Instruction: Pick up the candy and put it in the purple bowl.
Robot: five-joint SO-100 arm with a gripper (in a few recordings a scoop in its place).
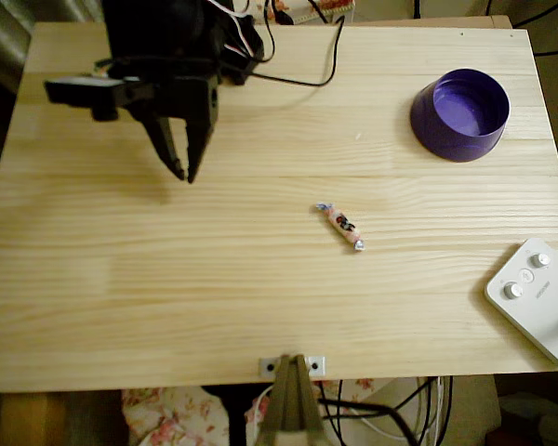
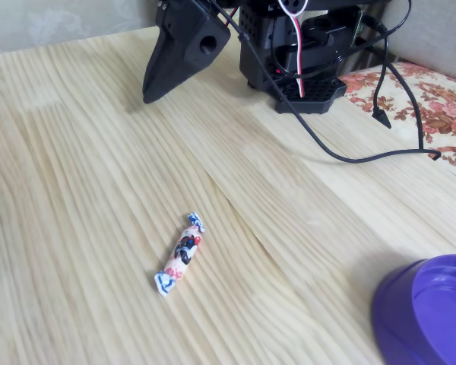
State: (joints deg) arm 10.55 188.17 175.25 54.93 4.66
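The candy [image 1: 340, 226] is seen lying loose near the table [image 1: 167, 307] centre, well apart from the purple bowl [image 1: 459, 113] at the top-right corner in the overhead view, w/ the black gripper [image 1: 182, 174] held top-left, fingers narrowly parted, nothing gripped.

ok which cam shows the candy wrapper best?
The fixed view: the candy is close and large, so its dark markings and twisted bluish ends are clear. The overhead view shows it small, lying mid-table, clear of the purple bowl, with little wrapper detail.
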